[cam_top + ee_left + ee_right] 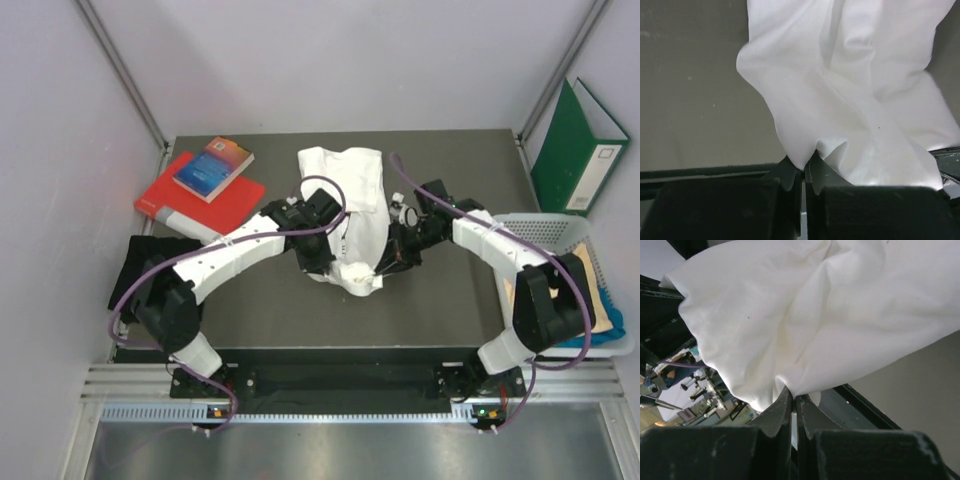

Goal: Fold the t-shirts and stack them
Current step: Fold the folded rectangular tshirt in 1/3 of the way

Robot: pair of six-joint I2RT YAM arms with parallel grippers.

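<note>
A white t-shirt [345,200] lies bunched in the middle of the dark table, its near part lifted into a hanging fold [357,278] between the two arms. My left gripper [804,167] is shut on a pinch of this white cloth, which spreads away above the jaws [850,90]. My right gripper [794,399] is shut on another edge of the same shirt [805,315]. In the top view the left gripper [318,258] and the right gripper [395,255] stand close together on either side of the fold. The shirt's print is hidden.
A red book [200,200] with a blue book [213,168] on it lies at the back left. A flat black cloth [135,268] rests at the left edge. A white mesh basket [540,225] at the right holds pale yellow and blue cloth [603,300]. A green binder [580,150] leans behind it.
</note>
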